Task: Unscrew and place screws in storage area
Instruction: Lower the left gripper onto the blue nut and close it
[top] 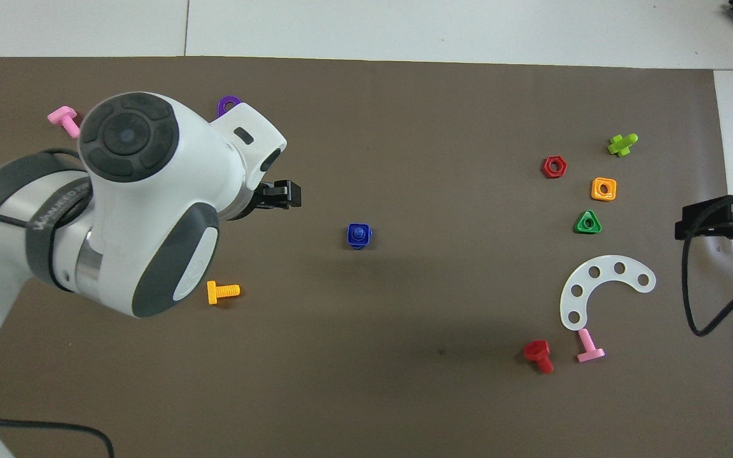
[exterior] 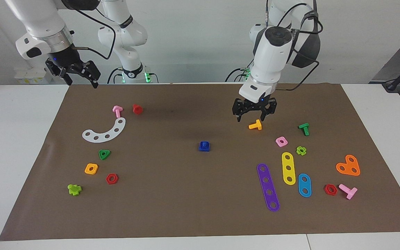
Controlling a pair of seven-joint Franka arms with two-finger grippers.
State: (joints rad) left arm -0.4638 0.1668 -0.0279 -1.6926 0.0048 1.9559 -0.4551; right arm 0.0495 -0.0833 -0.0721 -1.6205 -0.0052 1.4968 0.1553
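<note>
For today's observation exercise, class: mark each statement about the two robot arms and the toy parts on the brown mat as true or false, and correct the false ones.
1. The left hand holds the blue screw. False: it is open and empty, in the air near the orange bolt.
2. The blue screw sits in the blue square nut at mid-mat. True.
3. The right hand is over the purple strip. False: it waits at the mat's edge at the right arm's end.
4. A red bolt lies beside a pink bolt. True.
</note>
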